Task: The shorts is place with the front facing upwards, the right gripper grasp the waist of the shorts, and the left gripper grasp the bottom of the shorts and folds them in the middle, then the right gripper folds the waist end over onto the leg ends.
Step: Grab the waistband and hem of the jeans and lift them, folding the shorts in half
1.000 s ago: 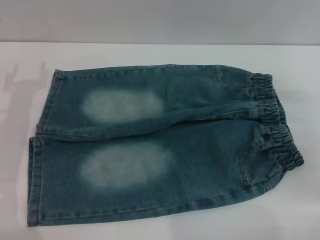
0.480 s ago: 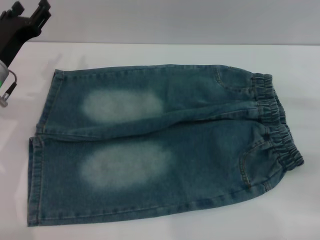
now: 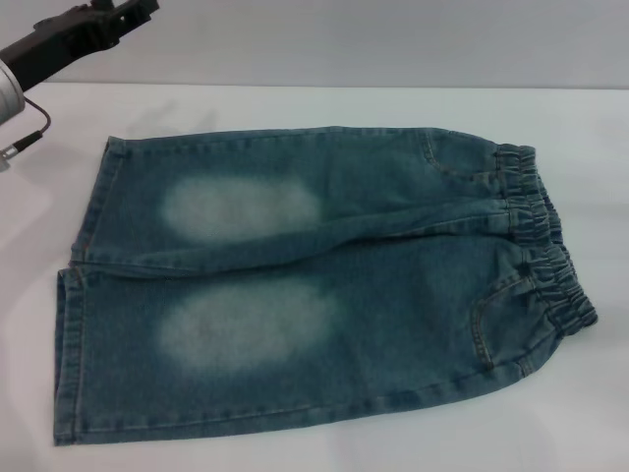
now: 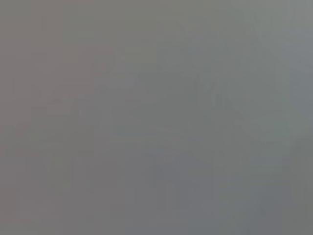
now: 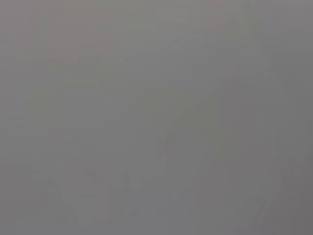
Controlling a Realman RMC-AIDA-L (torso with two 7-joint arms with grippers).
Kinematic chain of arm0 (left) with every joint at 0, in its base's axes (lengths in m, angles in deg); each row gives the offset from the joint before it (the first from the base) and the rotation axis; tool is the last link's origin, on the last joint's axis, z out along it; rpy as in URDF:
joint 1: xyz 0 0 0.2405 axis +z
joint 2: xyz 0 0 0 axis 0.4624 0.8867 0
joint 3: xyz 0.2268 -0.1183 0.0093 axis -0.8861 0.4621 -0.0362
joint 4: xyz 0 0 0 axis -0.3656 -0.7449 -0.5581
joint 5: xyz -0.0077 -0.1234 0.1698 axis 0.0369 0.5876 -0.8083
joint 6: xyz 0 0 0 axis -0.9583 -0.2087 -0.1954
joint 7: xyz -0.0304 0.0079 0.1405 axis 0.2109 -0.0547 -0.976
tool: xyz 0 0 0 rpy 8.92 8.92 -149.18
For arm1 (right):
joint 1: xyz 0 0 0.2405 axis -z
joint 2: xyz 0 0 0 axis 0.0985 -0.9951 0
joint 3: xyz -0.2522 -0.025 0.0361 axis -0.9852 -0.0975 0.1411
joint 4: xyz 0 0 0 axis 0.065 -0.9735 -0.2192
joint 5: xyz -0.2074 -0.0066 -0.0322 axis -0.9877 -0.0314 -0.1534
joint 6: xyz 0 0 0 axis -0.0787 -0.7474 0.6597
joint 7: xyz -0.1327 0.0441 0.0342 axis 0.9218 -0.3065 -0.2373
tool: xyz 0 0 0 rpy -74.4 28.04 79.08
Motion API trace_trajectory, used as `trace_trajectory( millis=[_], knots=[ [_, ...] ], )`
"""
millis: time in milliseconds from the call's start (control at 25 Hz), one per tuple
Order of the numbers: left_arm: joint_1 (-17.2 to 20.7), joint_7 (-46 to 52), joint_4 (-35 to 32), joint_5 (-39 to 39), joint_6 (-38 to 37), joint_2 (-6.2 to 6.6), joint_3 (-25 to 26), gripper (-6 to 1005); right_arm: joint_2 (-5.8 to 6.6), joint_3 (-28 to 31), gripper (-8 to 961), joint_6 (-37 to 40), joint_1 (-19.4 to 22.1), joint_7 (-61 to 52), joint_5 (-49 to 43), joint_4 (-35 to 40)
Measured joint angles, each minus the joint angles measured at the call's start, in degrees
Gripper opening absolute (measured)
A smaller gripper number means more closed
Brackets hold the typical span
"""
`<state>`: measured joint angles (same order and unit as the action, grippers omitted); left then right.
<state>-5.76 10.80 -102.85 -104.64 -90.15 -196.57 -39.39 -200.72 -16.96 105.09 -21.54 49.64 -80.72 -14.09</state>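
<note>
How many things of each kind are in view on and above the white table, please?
Blue-green denim shorts, lying flat on the white table: 1
Pale faded oval patches on the shorts: 2
Black left end effector, above the table's far left corner: 1
Right end effector: 0, not in view
Total: 4

You are looking at blue-green denim shorts (image 3: 324, 285) with two pale, faded oval patches across the thighs, orange stitching along the pockets, and a darker gathered waistband (image 3: 545, 246). They lie on a plain white table (image 3: 295, 106) in front of a flat grey wall (image 3: 393, 39). At the upper left you can see the black left gripper (image 3: 126, 12) with a silver-white wrist, and both wrist views give you only plain grey.
</note>
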Motion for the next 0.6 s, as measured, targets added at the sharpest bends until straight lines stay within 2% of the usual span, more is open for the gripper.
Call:
trace_trajectory(
  millis=[80,120,160,280,440,600],
  knots=[
    [0.00,7.66,-1.71,-5.84,-2.06,1.62,0.31,739,0.02,0.65,551,-0.71,0.03,0.00,0.00,0.55],
    [-0.01,13.56,-2.84,-10.09,-4.78,3.16,0.39,739,0.04,0.84,550,-1.00,0.03,0.00,0.00,0.94],
    [-0.01,13.56,-2.84,-10.09,-4.78,3.16,0.39,739,0.09,1.09,550,-1.22,0.06,0.00,0.00,1.60],
    [-0.12,22.49,-4.16,-16.36,-10.10,5.49,2.30,739,0.19,1.53,549,-1.98,0.13,0.01,0.00,3.62],
    [0.06,32.18,-5.95,-26.88,-20.37,6.66,10.29,739,0.26,2.81,550,-4.27,0.15,0.53,0.00,5.74],
    [1.24,42.24,-9.70,-37.10,-28.33,6.97,16.46,738,0.36,3.96,551,-6.70,1.13,2.44,0.00,6.17]
  ],
)
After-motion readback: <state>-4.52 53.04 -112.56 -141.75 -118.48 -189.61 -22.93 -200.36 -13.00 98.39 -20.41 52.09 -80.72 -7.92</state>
